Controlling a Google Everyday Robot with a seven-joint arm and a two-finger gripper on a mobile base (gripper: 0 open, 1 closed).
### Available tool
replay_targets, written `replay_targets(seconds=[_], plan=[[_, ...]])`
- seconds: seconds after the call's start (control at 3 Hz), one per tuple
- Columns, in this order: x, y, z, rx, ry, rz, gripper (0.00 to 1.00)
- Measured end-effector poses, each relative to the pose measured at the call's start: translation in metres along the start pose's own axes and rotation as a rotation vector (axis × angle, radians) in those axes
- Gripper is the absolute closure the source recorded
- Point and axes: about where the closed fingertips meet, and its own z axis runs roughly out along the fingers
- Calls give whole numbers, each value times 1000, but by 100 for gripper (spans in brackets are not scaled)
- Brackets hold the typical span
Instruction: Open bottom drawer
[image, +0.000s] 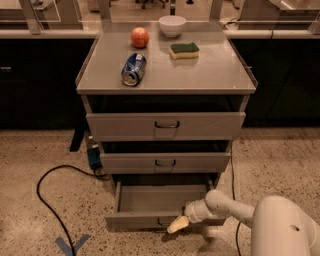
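Note:
The bottom drawer (150, 200) is the lowest of three grey drawers in the metal cabinet. It stands pulled out, showing a plain grey tray, and its slim front panel (140, 220) faces me. Its small dark handle (164, 221) sits just left of my gripper. My gripper (177, 224), with pale yellowish fingertips, is at the front panel's right part, by the handle. My white arm (280, 225) reaches in from the lower right.
Top drawer (165, 126) and middle drawer (165, 162) sit slightly out above. On the cabinet top lie a blue can (133, 69), an apple (140, 37), a white bowl (172, 25) and a sponge (183, 50). A black cable (45, 200) loops on the floor at left.

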Motion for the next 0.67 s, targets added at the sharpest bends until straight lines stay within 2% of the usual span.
replay_targets(seconds=[0.33, 0.67], plan=[[10, 15, 5, -40, 24, 15, 0], [19, 49, -9, -79, 38, 25, 0]])
